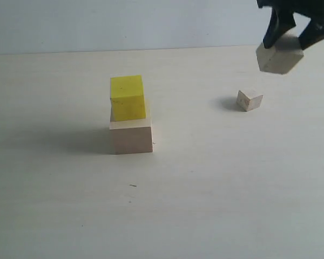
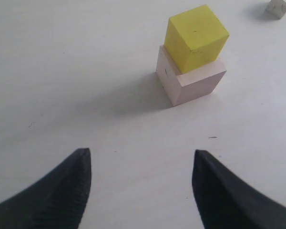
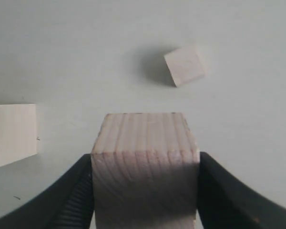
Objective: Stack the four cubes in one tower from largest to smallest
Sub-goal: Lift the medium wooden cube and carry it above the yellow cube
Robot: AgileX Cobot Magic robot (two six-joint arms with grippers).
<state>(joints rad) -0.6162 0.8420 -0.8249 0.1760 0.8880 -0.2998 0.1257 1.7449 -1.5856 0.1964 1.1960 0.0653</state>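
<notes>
Exterior view: right pincer [image 1: 291, 33] grips medium wooden cube [image 1: 279, 56] aloft; left pincer [image 2: 142, 186] open.

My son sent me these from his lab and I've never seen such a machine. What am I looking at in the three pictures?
It is a robot with two arms, each ending in a two-fingered gripper. One picture comes from a camera off the arms; the other two come from cameras on the wrists. On the pale table a yellow cube sits on a large pale wooden cube, and a small wooden cube lies apart. The right gripper holds a medium grainy wooden cube in the air. The left gripper is open, empty, and points toward the stack.
</notes>
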